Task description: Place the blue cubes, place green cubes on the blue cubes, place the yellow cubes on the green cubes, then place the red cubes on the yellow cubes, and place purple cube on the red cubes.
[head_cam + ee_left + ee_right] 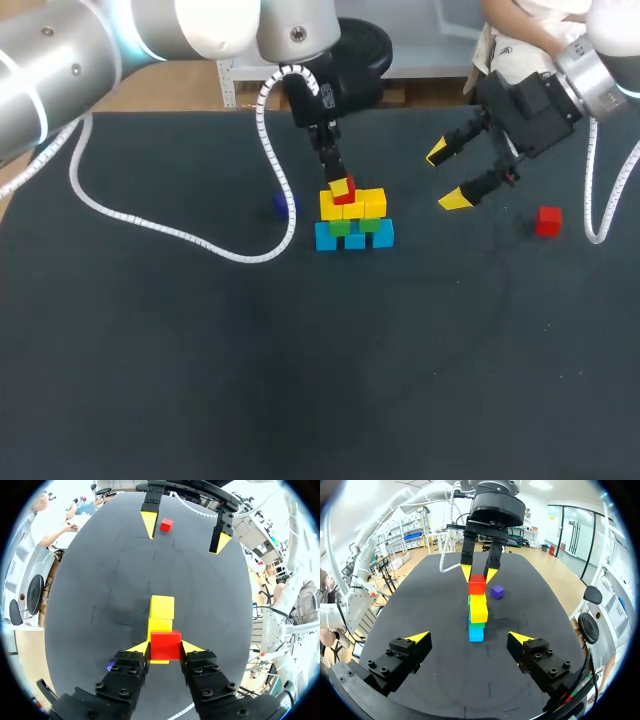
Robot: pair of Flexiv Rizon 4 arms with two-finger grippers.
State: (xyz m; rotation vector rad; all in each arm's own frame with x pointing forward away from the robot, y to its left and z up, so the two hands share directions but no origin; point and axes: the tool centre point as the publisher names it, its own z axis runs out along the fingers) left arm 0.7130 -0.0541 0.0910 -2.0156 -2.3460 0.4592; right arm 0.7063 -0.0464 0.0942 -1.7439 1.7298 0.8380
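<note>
The stack stands mid-table: blue cubes (355,237) at the base, green cubes (354,227) on them, yellow cubes (354,205) above. My left gripper (340,186) is shut on a red cube (346,189) right at the top of the yellow row's left end. In the left wrist view the red cube (165,645) sits between the yellow fingertips (139,648), over the yellow cubes (162,608). A second red cube (548,220) lies at the right. The purple cube (285,204) lies left of the stack. My right gripper (450,176) hangs open right of the stack, holding nothing.
A white coiled cable (180,235) from my left arm loops over the table's left half, passing close by the purple cube. The dark table (320,380) stretches bare toward the front edge.
</note>
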